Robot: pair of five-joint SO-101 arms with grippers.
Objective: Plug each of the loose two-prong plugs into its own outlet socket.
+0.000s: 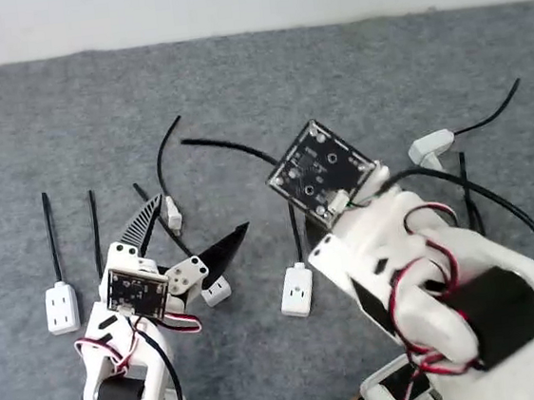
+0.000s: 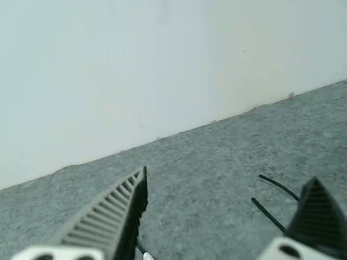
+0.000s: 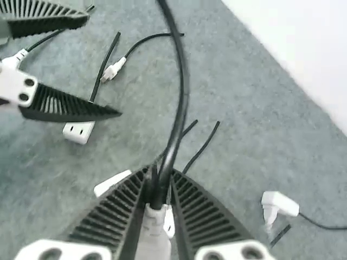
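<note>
Item, right gripper [image 3: 161, 172]: mine, clenched on a held plug [image 3: 150, 225], its black cord [image 3: 181, 81] running out between the fingers; it sits near the mid socket [image 1: 297, 289], contact I cannot tell. Item, left gripper [image 1: 202, 213]: mine, released, fingers spread wide, left of the mid socket. Item, second socket [image 1: 217, 289]: left of the mid socket, beside my left gripper's dark finger. Item, third socket [image 1: 61, 308]: well left of the mid socket. Item, left plug [image 1: 173, 213]: left of and beyond the mid socket. Item, right plug [image 1: 431, 147]: right of and beyond it, well apart. All lie on grey carpet [image 1: 377, 64].
</note>
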